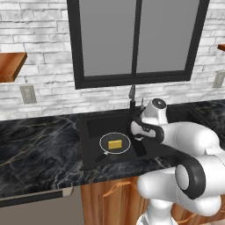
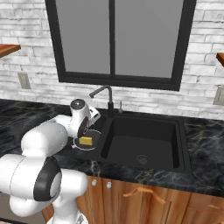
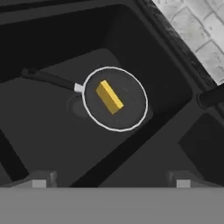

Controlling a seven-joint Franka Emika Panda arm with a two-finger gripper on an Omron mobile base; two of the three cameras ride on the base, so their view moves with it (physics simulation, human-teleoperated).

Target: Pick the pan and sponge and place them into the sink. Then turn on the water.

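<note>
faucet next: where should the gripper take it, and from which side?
Judging by shape: the faucet is a slim upright stem with its spout arching toward the left basin, where the pan and sponge lie. Probably grip the small upright lever beside its base, from the sink side, jaws level.

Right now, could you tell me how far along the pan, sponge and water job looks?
Done: the pan lies in the left basin of the sink, with the sponge resting inside it. In hand: nothing; the claw hangs open and empty above the pan. Left: the water. No stream shows at the faucet, so turning it on looks like the remaining step.
</note>
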